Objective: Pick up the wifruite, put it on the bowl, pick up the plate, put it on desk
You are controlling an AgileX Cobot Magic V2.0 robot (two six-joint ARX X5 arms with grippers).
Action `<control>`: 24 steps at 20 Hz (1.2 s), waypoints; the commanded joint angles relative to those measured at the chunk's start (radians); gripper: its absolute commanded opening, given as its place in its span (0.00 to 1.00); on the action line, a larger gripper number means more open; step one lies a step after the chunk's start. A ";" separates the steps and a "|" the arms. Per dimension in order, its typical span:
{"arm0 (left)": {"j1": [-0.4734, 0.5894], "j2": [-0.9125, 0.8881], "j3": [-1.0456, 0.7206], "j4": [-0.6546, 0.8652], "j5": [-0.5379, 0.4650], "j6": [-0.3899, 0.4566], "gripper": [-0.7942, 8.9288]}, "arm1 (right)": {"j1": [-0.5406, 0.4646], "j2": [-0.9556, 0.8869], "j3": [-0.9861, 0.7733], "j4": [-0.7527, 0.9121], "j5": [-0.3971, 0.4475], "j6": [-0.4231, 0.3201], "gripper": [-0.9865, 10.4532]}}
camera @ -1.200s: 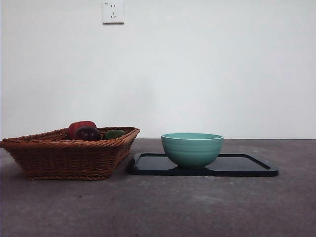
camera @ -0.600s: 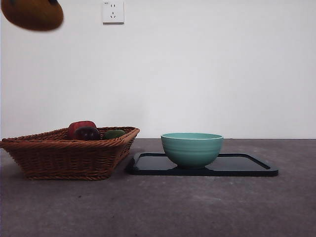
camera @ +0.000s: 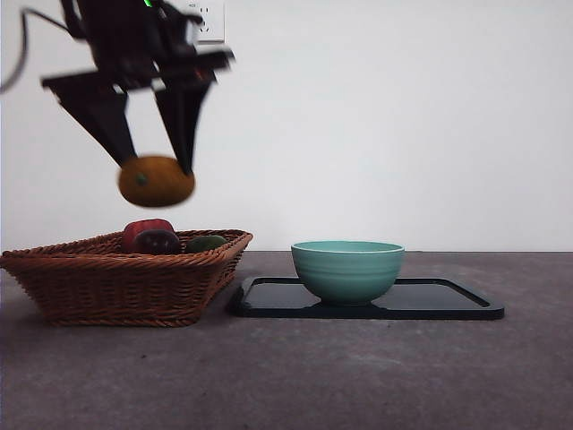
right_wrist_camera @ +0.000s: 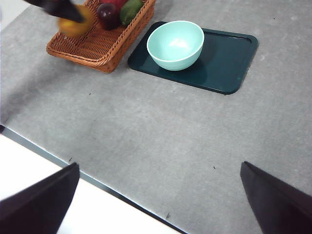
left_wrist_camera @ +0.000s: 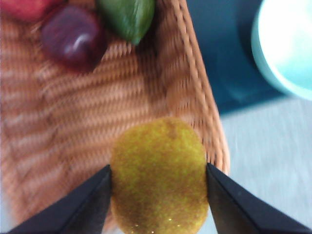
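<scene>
My left gripper is clamped on the wifruite, one jaw on each flank so the round fruit cannot roll out, and I hold it high above the wicker basket at the left to clear its rim. In the basket lie a dark red fruit and a green fruit. To the right, on the desk, the mint-green bowl stands on a dark tray, mouth up. My right gripper waits wide apart over the near desk edge
</scene>
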 commanded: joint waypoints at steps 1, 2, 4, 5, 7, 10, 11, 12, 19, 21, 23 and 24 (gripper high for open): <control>0.004 0.069 0.011 0.060 -0.013 -0.035 0.33 | 0.005 0.003 0.007 0.009 -0.002 0.010 0.62; 0.010 0.097 0.011 0.074 -0.047 -0.047 0.33 | 0.005 0.003 0.007 0.009 -0.002 0.010 0.62; 0.018 0.143 0.011 0.075 -0.116 -0.052 0.33 | 0.005 0.003 0.007 0.002 -0.002 0.010 0.62; 0.024 0.161 0.011 0.072 -0.128 -0.051 0.33 | 0.005 0.003 0.007 0.000 -0.002 0.010 0.62; 0.035 0.204 0.011 0.070 -0.128 -0.052 0.33 | 0.005 0.003 0.007 -0.001 -0.001 0.010 0.62; 0.042 0.256 0.011 0.075 -0.128 -0.050 0.33 | 0.005 0.003 0.007 -0.001 0.001 0.010 0.62; 0.042 0.264 0.011 0.080 -0.128 -0.048 0.33 | 0.005 0.003 0.007 -0.001 0.001 0.010 0.62; 0.043 0.267 0.011 0.084 -0.128 -0.048 0.33 | 0.005 0.003 0.007 -0.001 0.001 0.010 0.62; 0.046 0.268 0.013 0.089 -0.128 -0.043 0.53 | 0.005 0.003 0.007 0.000 0.001 0.010 0.62; 0.049 0.259 0.020 0.087 -0.128 -0.030 0.66 | 0.005 0.003 0.007 -0.001 0.001 0.010 0.62; 0.050 0.229 0.029 0.085 -0.128 -0.009 0.66 | 0.005 0.003 0.007 0.000 0.001 0.011 0.62; 0.050 0.206 0.034 0.082 -0.128 0.003 0.66 | 0.005 0.003 0.007 0.000 0.001 0.011 0.62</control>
